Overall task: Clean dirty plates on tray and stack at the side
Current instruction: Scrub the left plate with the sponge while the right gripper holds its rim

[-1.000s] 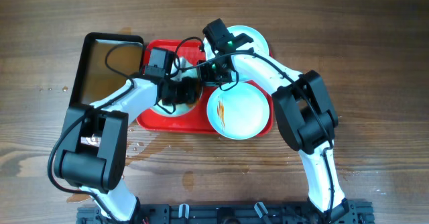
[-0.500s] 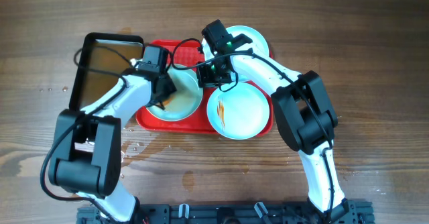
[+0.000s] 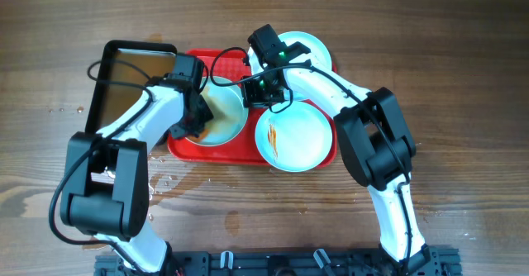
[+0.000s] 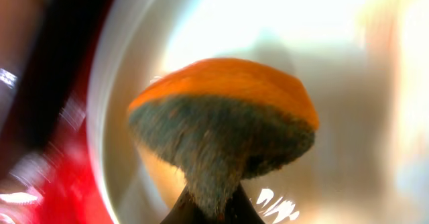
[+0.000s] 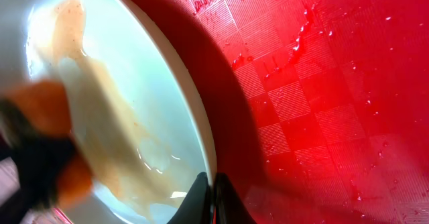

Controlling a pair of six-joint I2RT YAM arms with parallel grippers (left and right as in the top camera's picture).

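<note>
1. Centrally, the red tray (image 3: pixel 235 152) is seen on the wooden table (image 3: pixel 463 61), and a black pan (image 3: pixel 124 69) of brownish liquid is set just beside its left end.
2. Three plates are counted. The smeared plate (image 3: pixel 230 111) lies on the tray's left half, and a streaked plate (image 3: pixel 293 135) lies on its right half, overhanging the near edge. A third plate (image 3: pixel 312 53) is at the far right corner.
3. The left gripper (image 4: pixel 208 207) is clamped tight on a sponge (image 4: pixel 221 117), orange over a dark scouring layer. The sponge is held against the smeared plate's left side.
4. The right gripper (image 5: pixel 210 200) is pinched closed on the smeared plate's rim.
</note>
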